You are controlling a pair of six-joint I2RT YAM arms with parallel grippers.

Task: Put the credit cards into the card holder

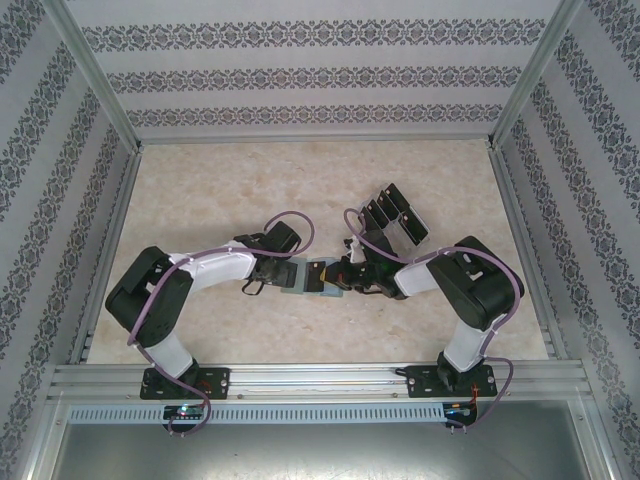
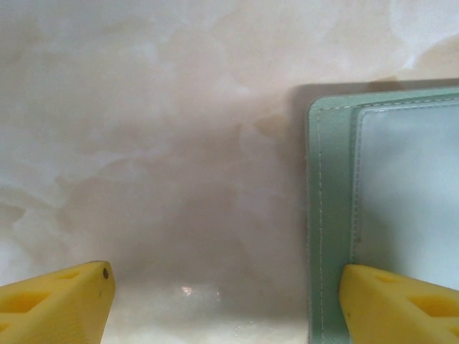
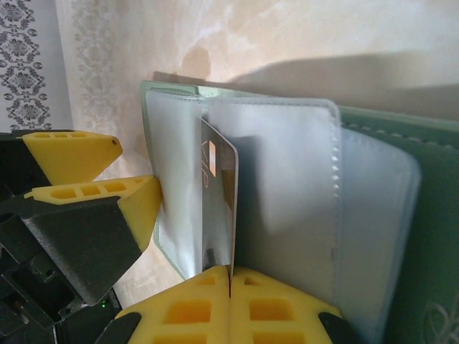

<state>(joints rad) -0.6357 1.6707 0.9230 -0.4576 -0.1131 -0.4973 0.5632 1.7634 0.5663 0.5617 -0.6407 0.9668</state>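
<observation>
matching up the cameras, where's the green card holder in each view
top external: card holder just below centre
left wrist: right side, cut by the frame
right wrist: centre to right, open, credit card at its pocket
shared landmark: left gripper, yellow finger at holder's edge

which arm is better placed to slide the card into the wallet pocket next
Right. The right gripper is shut on a credit card standing edge-on in the open card holder, at a clear pocket. The left gripper is open and empty, one finger over the holder's edge, probably steadying it.
</observation>
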